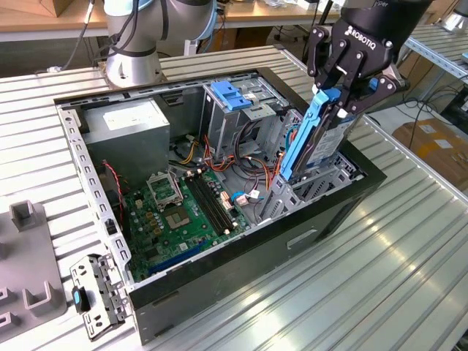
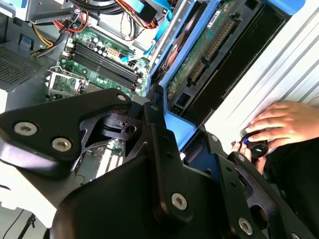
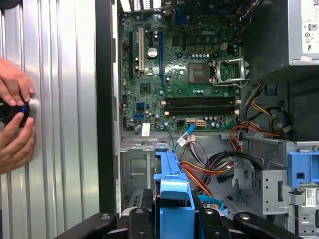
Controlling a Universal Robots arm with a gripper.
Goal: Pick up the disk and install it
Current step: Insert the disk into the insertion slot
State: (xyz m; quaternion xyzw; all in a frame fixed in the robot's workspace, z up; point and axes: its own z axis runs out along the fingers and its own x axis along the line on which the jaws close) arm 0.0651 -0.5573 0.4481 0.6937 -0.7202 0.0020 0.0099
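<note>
Claw: the gripper [image 1: 341, 99] is clamped on the disk [image 1: 319, 142], its fingers bearing on the blue carrier, probably so the plastic frame takes the squeeze and not the bare drive
Disk: held on edge and nearly upright with a slight lean; its lower end is at the drive bay [image 1: 330, 181], about two o'clock from the motherboard [image 1: 179, 212] in the exterior view
Why edgewise: the bay looks like a narrow upright slot, so the carrier likely has to go in end first
Visible face: the green circuit side [image 2: 199, 64] shows in the second wrist view
Progress: picked up, not yet seated, with most of the disk above the bay's rim
Case: the computer case [image 1: 241, 289] lies open on its side, which lets the arm in from above
Neighbours: blue bracket [image 1: 230, 95] at ten o'clock from the disk, grey power supply [image 1: 131, 128] at nine
Person: hands [image 3: 15, 117] on a small round control outside the case, well apart from the claw
</note>
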